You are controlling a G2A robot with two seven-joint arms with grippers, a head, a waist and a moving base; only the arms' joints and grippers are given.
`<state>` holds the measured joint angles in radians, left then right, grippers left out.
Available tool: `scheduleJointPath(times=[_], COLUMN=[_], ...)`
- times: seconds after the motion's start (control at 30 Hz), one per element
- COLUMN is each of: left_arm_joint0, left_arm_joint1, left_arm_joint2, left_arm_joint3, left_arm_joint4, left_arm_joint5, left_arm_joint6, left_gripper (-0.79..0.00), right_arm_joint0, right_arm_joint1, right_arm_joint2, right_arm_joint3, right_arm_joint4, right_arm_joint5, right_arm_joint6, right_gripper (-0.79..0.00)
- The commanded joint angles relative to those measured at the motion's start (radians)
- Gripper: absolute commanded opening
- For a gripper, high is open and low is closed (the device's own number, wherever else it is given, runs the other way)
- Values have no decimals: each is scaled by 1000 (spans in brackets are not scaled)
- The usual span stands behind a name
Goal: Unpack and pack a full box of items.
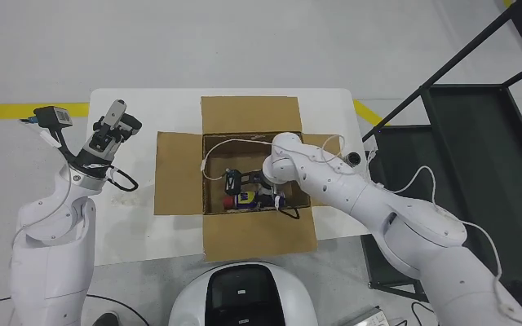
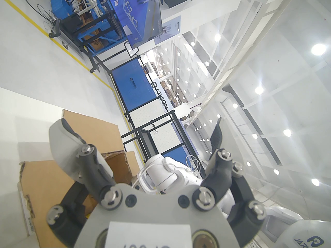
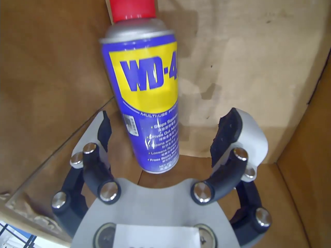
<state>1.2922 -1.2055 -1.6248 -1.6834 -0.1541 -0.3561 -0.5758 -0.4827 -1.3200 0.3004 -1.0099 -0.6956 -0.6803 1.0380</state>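
The spray can (image 3: 144, 91) lies on the floor of the box (image 1: 251, 114), between the right gripper's (image 3: 166, 122) open jaws, not gripped. The left gripper (image 2: 139, 132) hangs outside the box, open and empty. Judged stage: last item out or first item in.

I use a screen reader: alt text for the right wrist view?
A blue-and-yellow spray can with a red cap sits inside a cardboard box, its base end between the open fingers of the right gripper. Neither appears to touch it.
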Motion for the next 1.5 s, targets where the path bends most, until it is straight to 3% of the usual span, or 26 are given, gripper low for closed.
scheduleJointPath(times=[0.0,0.57,0.6,0.63,0.67,0.7,1.17,1.47], left_arm_joint0=[0,0,0,0,0,0,0,0], left_arm_joint1=[0,0,0,0,0,0,0,0], left_arm_joint2=[0,0,0,0,0,0,0,0], left_arm_joint3=[0,0,0,0,0,0,0,0], left_arm_joint4=[0,0,0,0,0,0,0,0], left_arm_joint5=[0,0,0,0,0,0,0,0], left_arm_joint6=[0,0,0,0,0,0,0,0], left_gripper=[0,0,0,0,0,0,0,0], right_arm_joint0=[-1,5,7,8,10,12,24,-2], right_arm_joint1=[-8,-91,-95,-98,-101,-103,-101,-29], right_arm_joint2=[0,-32,-33,-33,-33,-32,-2,79], right_arm_joint3=[14,141,148,155,162,167,165,17], right_arm_joint4=[4,-22,-25,-26,-29,-31,-51,-77], right_arm_joint5=[12,20,16,13,10,5,-38,-76], right_arm_joint6=[-9,-25,-25,-26,-29,-32,-33,-57], right_gripper=[0,0,-49,-385,-514,-785,-785,-785])
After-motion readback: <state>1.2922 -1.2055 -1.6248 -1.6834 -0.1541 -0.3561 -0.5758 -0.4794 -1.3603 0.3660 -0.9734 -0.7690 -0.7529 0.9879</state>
